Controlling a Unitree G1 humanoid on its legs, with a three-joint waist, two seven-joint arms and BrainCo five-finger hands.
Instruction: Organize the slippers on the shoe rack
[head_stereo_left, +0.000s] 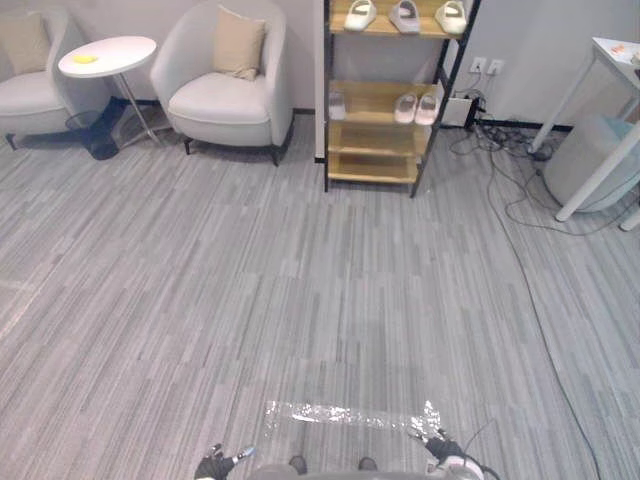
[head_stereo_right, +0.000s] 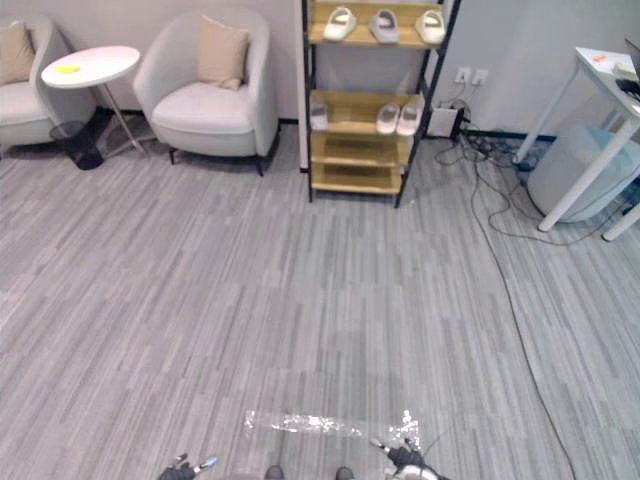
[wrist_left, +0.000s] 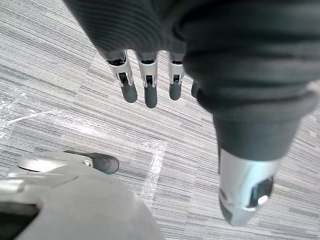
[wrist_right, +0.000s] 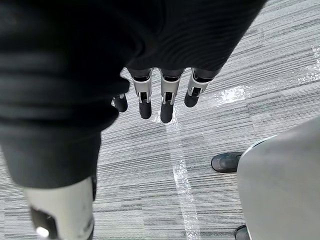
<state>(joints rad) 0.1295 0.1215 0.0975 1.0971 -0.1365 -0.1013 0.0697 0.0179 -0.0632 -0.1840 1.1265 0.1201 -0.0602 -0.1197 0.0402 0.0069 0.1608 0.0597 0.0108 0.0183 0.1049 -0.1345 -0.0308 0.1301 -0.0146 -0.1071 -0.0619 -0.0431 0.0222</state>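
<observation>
Left eye view: shoe rack (head_stereo_left: 372, 140) stands against the far wall, well apart from you, with bare floor between. Three slippers (head_stereo_left: 404, 15) sit spread along the top shelf. On the middle shelf a lone slipper (head_stereo_left: 337, 104) lies at the left end and a pair (head_stereo_left: 416, 108) near the right post. Wrist views: left hand (wrist_left: 150, 92) and right hand (wrist_right: 166, 107) both hang released, fingers straight down, holding nothing. The step in hand looks like the approach. Walk straight at the rack's middle and stop square to it, so either arm can reach the shelves. Steer left of the cables (head_stereo_left: 497, 135) on the floor beside the rack's right post, and clear of the armchair (head_stereo_left: 225, 95). Likely first job: match the lone slipper with a mate.
</observation>
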